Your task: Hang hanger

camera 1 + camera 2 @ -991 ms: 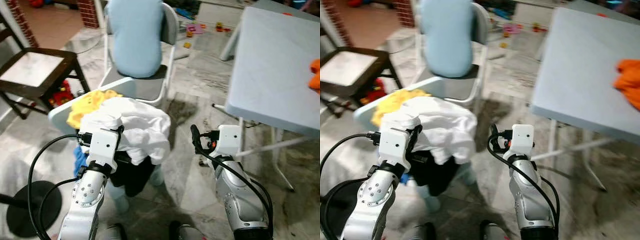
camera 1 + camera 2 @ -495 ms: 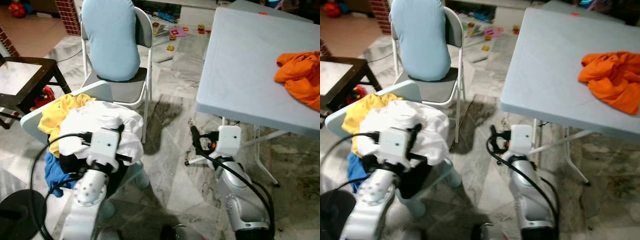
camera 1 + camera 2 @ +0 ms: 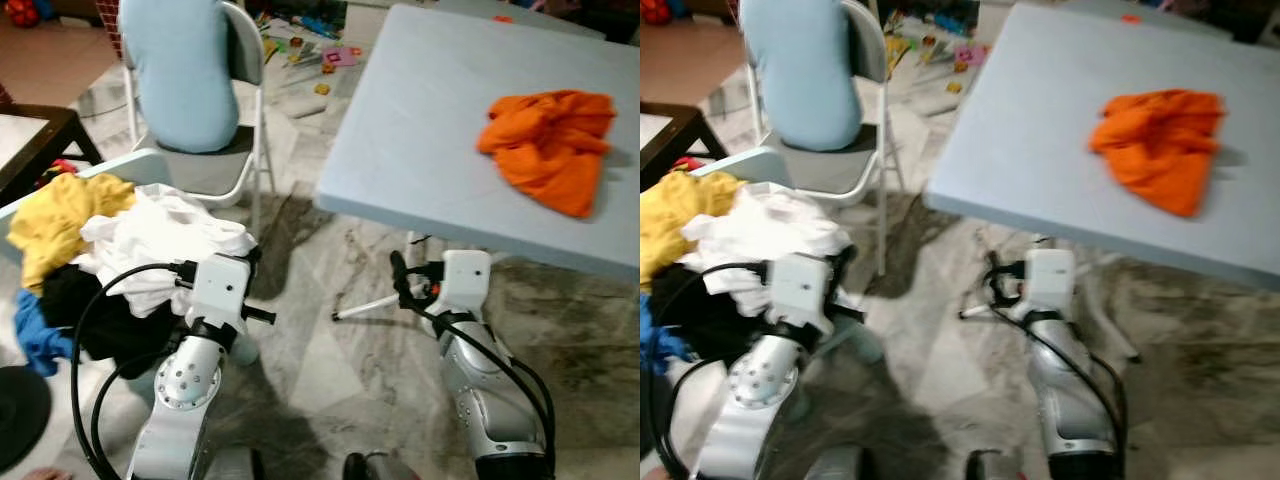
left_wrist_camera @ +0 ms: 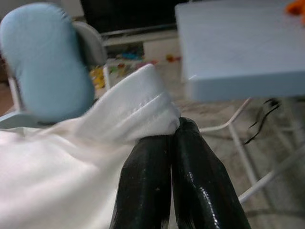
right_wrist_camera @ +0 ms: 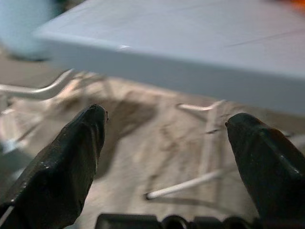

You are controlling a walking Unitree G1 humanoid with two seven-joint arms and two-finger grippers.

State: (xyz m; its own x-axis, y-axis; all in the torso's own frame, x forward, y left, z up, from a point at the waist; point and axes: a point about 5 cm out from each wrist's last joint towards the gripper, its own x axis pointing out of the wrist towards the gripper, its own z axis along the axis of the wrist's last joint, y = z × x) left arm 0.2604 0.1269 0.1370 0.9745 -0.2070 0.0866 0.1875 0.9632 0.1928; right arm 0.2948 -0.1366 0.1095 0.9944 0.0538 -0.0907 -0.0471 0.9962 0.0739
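My left gripper (image 4: 174, 128) is shut, and a fold of a white garment (image 4: 128, 112) is pinched at its fingertips. That white garment (image 3: 165, 235) lies on top of a heap of clothes on a small pale-blue chair (image 3: 130, 165) at my left. My left wrist (image 3: 220, 288) sits right against the heap. My right gripper (image 5: 167, 119) is open with nothing between its fingers and is held low before the grey folding table (image 3: 420, 110). Its wrist (image 3: 462, 280) hangs just below the table's front edge. An orange garment (image 3: 548, 140) lies crumpled on the table.
The heap also holds yellow (image 3: 50, 215), black (image 3: 80, 310) and blue (image 3: 30, 335) clothes. A folding chair with a light-blue cushion (image 3: 180, 70) stands behind it. Toys (image 3: 320, 60) litter the far floor. A dark side table (image 3: 25, 140) and a black round base (image 3: 15, 415) lie at left.
The camera has swung to the right: the table and orange garment now sit nearer the middle and the clothes heap has slid left. Both grippers keep their states.
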